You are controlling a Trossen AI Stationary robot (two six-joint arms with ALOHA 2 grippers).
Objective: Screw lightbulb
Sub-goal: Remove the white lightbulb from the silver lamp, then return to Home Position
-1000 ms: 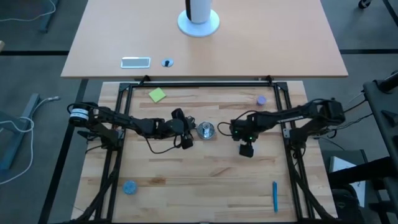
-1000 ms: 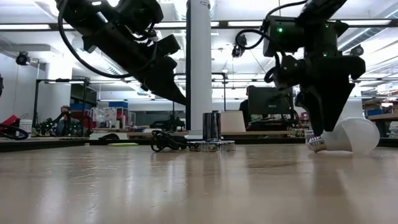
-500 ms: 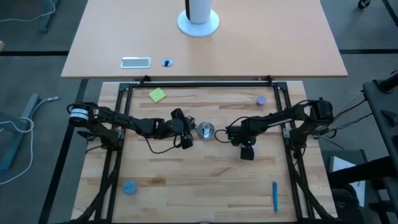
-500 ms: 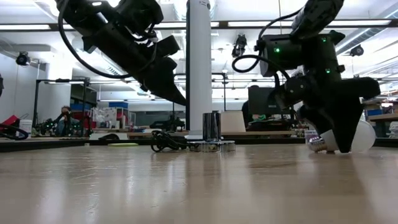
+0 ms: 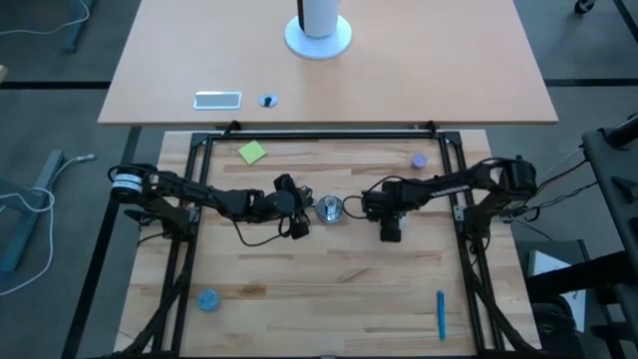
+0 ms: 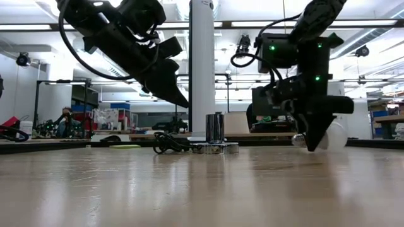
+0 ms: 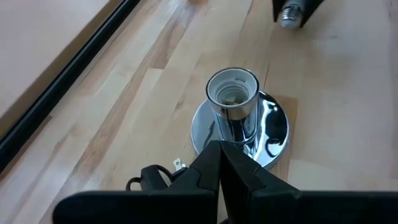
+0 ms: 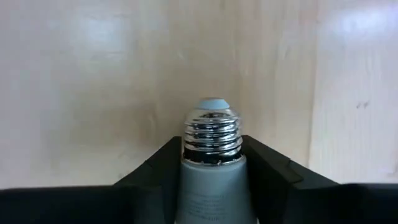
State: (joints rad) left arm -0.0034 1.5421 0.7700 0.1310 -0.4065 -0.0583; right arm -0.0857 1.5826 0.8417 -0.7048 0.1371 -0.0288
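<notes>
Clearance around the socket: blocked on the left, open on the right.

The socket (image 5: 330, 208) stands upright at mid-table with its mouth unobstructed from above. The left gripper (image 5: 299, 212), fingers pressed together, sits just beside it on the left, and a black cord (image 6: 167, 144) lies on the wood there. On the right, bare table separates the socket from the right gripper (image 5: 367, 205), which clamps the bulb (image 8: 212, 155), threaded end out. The front of the table is open except for a blue disc (image 5: 207, 299) and a pen (image 5: 441, 314), both well apart from the socket.
</notes>
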